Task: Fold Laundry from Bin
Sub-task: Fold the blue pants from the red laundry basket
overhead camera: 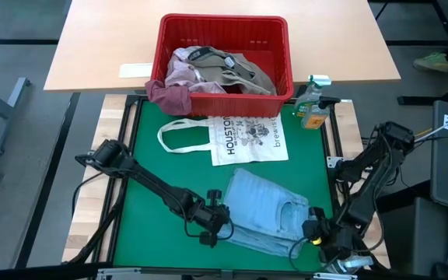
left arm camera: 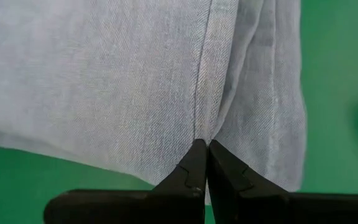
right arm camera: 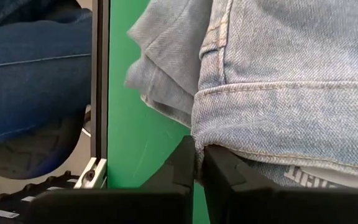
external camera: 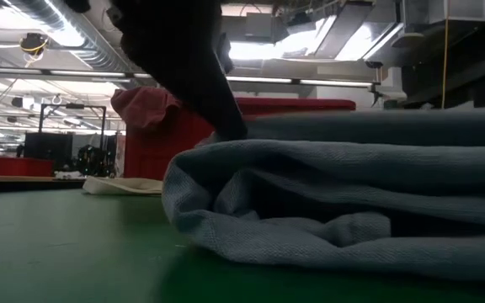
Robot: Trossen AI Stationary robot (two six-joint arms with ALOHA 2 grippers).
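A light blue denim garment lies folded on the green mat near the table's near edge. My left gripper is shut on the garment's near left edge. My right gripper is shut on its near right end. The red bin stands at the far edge and holds pink, khaki-grey and white pieces. A maroon piece hangs over the bin's near left rim. In the low view the garment fills the front as a stack of folds. My left gripper pinches the garment's folded edge beside a lengthwise seam between its two fingers; the layers cannot be counted. It comes from the table's left side. The cloth lies on the mat. My right gripper pinches the stitched waistband edge between its two fingers, beside a white label. It comes from the near right. The garment lies on the mat, several layers stacked beside the hold.
A white tote bag printed HOUSTON lies flat between the bin and the garment. A spray bottle stands at the far right of the mat. A person's leg in dark jeans shows beyond the table's edge.
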